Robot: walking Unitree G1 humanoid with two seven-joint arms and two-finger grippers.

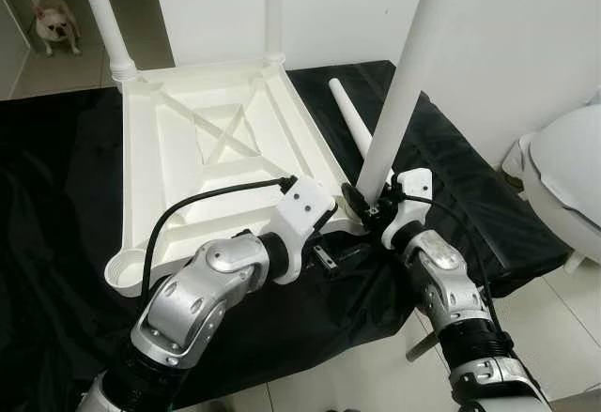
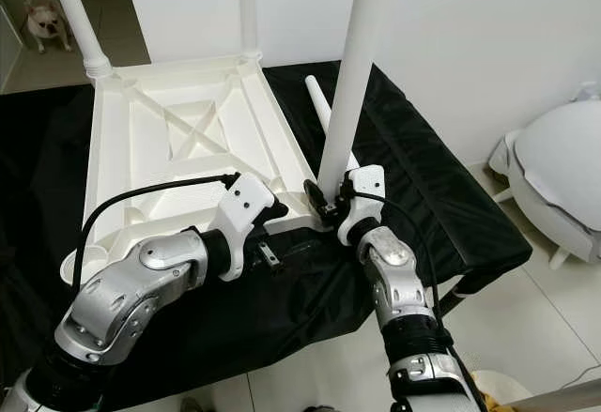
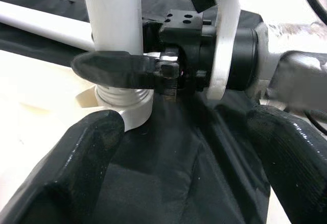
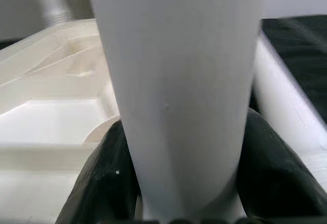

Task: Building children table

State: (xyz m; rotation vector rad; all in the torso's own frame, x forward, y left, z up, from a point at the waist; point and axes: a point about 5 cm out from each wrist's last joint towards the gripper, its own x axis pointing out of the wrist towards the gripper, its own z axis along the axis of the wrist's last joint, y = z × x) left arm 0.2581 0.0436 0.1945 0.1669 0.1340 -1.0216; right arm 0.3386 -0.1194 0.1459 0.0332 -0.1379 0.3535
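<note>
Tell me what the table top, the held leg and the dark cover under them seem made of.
Table top: likely molded plastic, white, with cast ribs underneath. Leg in the right hand: smooth matte white tube, probably plastic, threaded base. Cover: thin black fabric or sheeting, creased, faintly shiny.

Left arm reaches forward and across, elbow bent, its white wrist angled inward toward the other hand. The left gripper (image 3: 184,147) sits low with both black fingers (image 3: 66,173) spread wide apart, nothing between them. Right arm comes up from below, forearm nearly vertical, wrist tipped inward. The right gripper (image 1: 369,198) is closed around the white leg (image 1: 399,93), one finger (image 4: 104,183) pressed on each side.
</note>
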